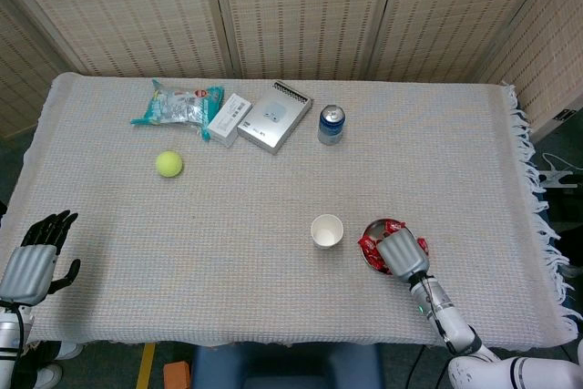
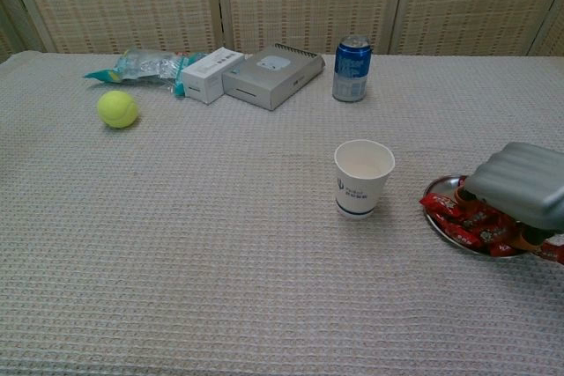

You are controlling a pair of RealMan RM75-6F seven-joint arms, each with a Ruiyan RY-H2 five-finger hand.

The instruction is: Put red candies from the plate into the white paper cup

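The white paper cup stands upright near the table's front, and I see nothing in it. Just right of it is a small metal plate heaped with red candies. My right hand lies palm down over the plate, its fingers curled into the heap and hidden under its grey back. Whether it holds a candy does not show. One candy pokes out past the plate's right rim. My left hand hovers off the table's front left corner, fingers apart and holding nothing.
At the back of the table are a blue can, a grey box, a white box and a plastic bag. A tennis ball lies left of the middle. The cloth's fringed edge runs along the right.
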